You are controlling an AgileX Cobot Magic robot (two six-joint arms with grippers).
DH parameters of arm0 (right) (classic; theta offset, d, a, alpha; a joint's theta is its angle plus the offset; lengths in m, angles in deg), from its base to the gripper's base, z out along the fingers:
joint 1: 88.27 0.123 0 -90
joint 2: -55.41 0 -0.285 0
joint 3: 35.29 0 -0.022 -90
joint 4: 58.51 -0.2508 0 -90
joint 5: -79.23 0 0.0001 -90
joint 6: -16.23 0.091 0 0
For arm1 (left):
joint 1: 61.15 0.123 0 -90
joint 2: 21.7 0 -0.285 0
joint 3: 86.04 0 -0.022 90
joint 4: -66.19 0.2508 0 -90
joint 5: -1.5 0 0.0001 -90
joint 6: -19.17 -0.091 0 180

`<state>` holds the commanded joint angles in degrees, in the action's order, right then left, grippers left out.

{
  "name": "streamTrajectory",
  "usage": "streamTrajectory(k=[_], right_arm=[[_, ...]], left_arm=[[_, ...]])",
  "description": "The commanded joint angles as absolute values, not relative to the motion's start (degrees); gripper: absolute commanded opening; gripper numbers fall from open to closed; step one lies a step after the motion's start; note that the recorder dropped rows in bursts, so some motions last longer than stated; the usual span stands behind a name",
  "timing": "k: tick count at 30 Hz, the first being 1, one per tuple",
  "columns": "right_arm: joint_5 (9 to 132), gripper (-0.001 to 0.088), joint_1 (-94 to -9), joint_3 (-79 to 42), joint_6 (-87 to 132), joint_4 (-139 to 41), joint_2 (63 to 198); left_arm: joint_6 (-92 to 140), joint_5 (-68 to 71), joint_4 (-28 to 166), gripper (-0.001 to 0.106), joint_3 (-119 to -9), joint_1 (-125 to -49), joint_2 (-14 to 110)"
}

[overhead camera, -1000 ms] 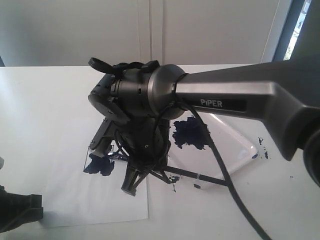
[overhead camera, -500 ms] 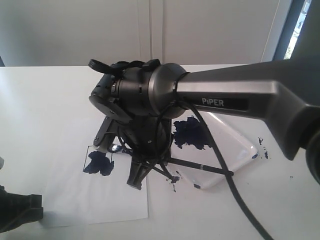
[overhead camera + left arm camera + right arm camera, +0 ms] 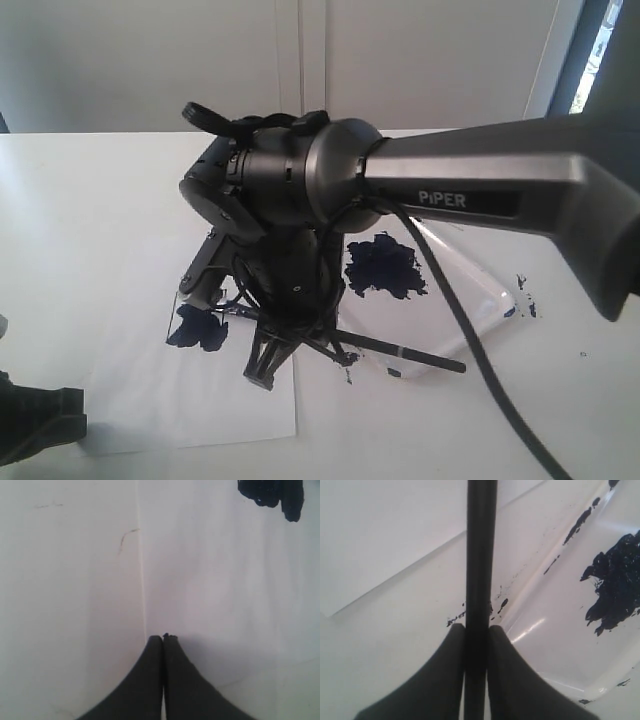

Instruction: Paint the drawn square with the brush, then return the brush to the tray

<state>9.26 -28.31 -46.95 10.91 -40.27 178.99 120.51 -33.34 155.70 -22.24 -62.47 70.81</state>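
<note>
1. Right hand (image 3: 479,630): the two fingers are pinched on the black handle of the brush (image 3: 481,555), one on each side of it.
2. The brush: in the exterior view its handle (image 3: 420,357) runs from under the hand out to the right, lying low across the near corner of the tray (image 3: 478,300). The bristle end shows at the left of the hand, over the drawn square.
3. The drawn square (image 3: 196,326): a thin pen outline smeared with dark blue paint, on the paper sheet (image 3: 200,405) just left of the right hand (its upper right part is covered by the hand).
4. The tray: glossy white, with a dark blue blotch (image 3: 380,268), just right of the hand and beside the sheet's edge.
5. Left hand (image 3: 163,638): fingers pressed together with nothing between them, above the white surface.
6. Writing: "PiPER" (image 3: 450,198) in white letters on the right arm.
7. All of it rests on the white table (image 3: 80,200).
</note>
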Motion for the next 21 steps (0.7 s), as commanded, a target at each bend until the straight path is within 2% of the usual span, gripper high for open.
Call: streamTrajectory(k=[21], right_arm=[[9.3, 0.0, -28.3, -46.5, 14.4, -34.4, 182.7]], left_arm=[[120.8, -33.3, 156.5, 0.0, -22.2, -62.5, 70.8]])
